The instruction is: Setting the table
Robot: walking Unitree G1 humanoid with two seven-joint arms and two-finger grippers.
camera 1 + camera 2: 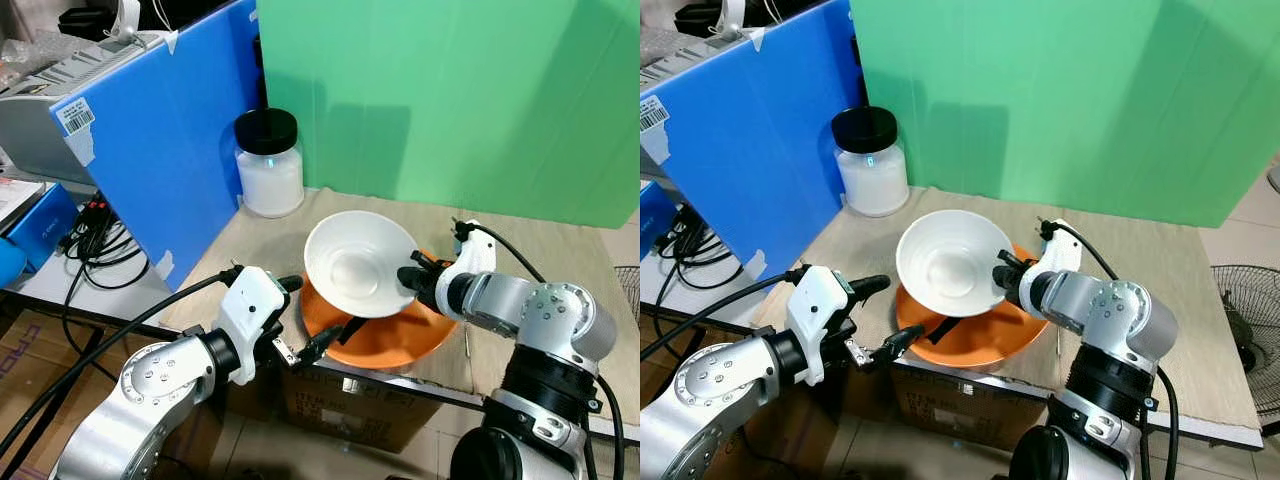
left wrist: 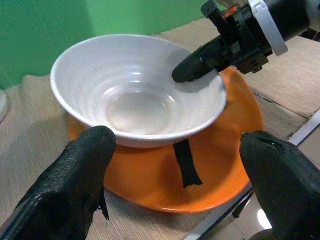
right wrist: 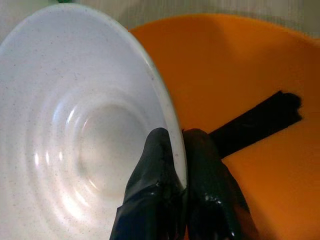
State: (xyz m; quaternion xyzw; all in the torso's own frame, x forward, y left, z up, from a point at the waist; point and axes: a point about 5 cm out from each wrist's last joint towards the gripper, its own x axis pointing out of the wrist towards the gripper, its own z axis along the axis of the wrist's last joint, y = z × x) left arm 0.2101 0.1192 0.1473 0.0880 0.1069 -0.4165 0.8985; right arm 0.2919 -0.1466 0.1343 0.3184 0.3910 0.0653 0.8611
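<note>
Right gripper: fingers clamped on white bowl rim, frame centre, tilted over orange plate for placing;
Left gripper: fingers apart, lower left, beside plate edge

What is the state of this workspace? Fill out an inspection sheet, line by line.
Surface: table covered with a beige woven mat.
Job's things: white bowl tilted over the orange plate; a black strip lies on the plate.
Clutter: white jar with a black lid near the back left of the table.
Grippers: right tool pinches the bowl's rim, one finger inside and one outside; left tool open, facing the near edge of the plate.
Cables: black cables hang left of the table; a black cable loops over the right wrist.
Surroundings: green panel behind, blue panel on the left, a fan on the floor at right.
</note>
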